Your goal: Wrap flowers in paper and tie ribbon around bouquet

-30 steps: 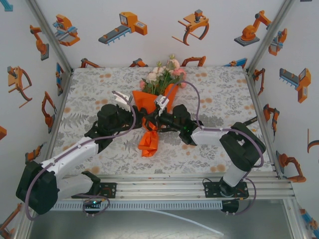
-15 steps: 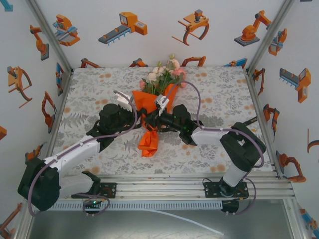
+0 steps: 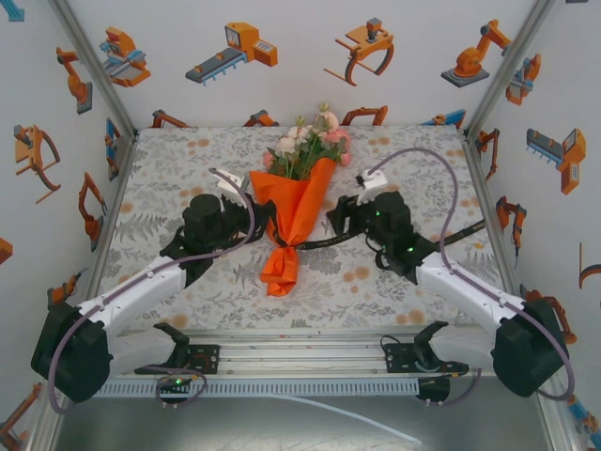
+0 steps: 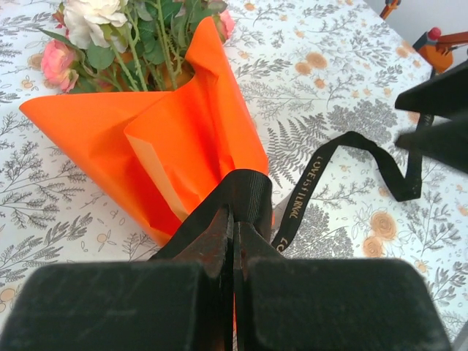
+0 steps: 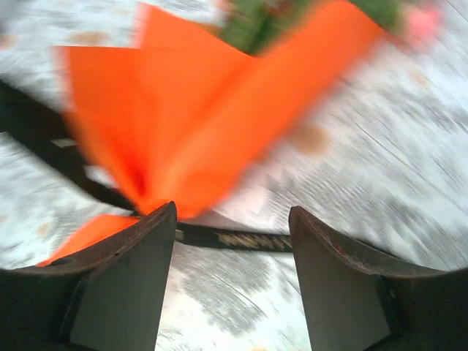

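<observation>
left tool (image 4: 234, 245) clamped on the ribbon (image 4: 311, 175) by the bouquet (image 4: 183, 139) neck, lettering readable up close, from above just a black strip, right tool (image 5: 232, 213) gaping, empty

Mid-frame from above: bouquet (image 3: 299, 202) flat on the worktop (image 3: 188, 160), wide rim toward the top edge. Bright orange paper (image 4: 197, 124) rolled into a cone, drawn in at a narrow neck, crumpled tail flaring below. Pink, white and peach flowers (image 3: 308, 141) with green leaves above the rim. Thin black ribbon (image 4: 311, 172) with light lettering crossing the neck, loose length trailing right over the worktop.
</observation>
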You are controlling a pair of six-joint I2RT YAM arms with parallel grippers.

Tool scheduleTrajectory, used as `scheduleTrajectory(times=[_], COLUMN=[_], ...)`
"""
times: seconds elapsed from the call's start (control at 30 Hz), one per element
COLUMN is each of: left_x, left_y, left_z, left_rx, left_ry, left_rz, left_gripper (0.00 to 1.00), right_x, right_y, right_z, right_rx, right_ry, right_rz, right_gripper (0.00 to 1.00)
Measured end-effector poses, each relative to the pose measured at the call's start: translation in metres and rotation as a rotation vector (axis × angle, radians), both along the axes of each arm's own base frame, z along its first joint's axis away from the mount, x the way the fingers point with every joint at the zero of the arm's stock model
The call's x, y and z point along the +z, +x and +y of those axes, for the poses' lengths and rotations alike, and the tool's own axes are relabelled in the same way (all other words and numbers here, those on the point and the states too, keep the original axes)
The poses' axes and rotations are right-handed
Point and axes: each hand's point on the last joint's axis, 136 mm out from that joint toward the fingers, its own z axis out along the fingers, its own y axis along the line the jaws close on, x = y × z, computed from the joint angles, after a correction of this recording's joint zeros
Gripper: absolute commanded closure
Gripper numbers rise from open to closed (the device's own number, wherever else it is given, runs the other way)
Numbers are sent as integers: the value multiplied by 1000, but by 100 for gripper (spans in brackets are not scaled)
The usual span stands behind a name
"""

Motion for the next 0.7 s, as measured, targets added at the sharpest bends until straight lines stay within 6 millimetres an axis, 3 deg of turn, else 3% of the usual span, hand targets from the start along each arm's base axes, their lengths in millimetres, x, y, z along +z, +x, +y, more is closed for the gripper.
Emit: scheduleTrajectory(times=[0.1,0.17,0.23,0.37,0.47,0.7], left_x=[10,17,21,20,19,18], left_y=[-4,-6,-8,-9,-9,-10], left_z=[1,3,4,5,4,3], left_rx=[-3,-3,-3,-3,-5,-8], left_ry=[-20,-30,-35,-32,-29,-29], left_rz=[-18,-32,-40,-36,-30,-29], left_gripper=[100,100,100,100,100,100], right_x=[-45,-74,-98,-138,-158,-165], right_y=[11,7,3,-4,-5,14], right_z=[-63,-88,-100,-107,-111,-86], right_rx=[-207,-279,-310,-322,-315,-189], right_ry=[-59,-96,-130,-193,-237,-203], right_rz=[199,316,404,532,579,588], right_gripper=[42,42,42,42,51,56])
